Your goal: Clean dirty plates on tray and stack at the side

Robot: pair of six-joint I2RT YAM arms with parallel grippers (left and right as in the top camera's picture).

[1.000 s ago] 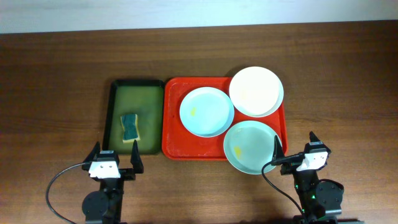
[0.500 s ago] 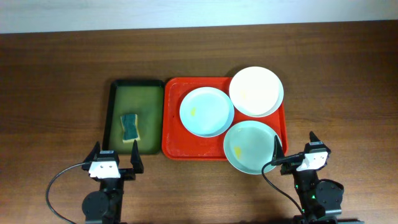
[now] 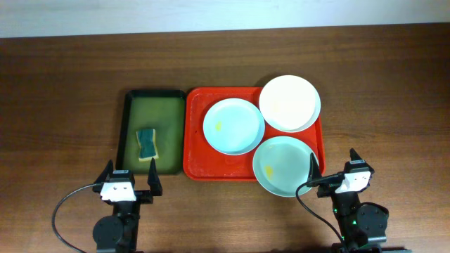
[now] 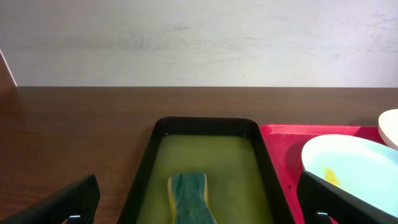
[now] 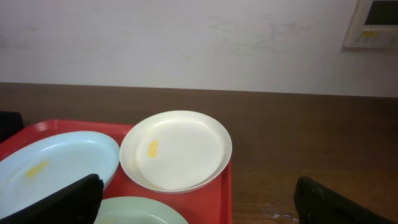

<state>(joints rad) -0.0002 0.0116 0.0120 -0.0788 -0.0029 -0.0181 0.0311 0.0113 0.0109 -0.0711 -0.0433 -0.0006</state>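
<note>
Sponge [image 3: 146, 143] lay in the green tray [image 3: 127, 119] straight ahead of the left hand [image 3: 131, 176], its long axis pointing away. Dirty plates [image 3: 233, 126] sat on the red tray [image 3: 194, 140], the nearest plate [image 3: 281, 167] overhanging its near right corner, just ahead-left of the right hand [image 3: 332, 163]. Both hands hung released, grasping nothing, by the counter's [image 3: 63, 105] near edge.

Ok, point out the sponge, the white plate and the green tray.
sponge [image 3: 146, 143], overhead view, top face.
white plate [image 5: 176, 151], right wrist view, centre.
green tray [image 3: 158, 112], overhead view, bare floor.

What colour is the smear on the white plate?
The smear is yellow, clearest in right wrist view.
</note>
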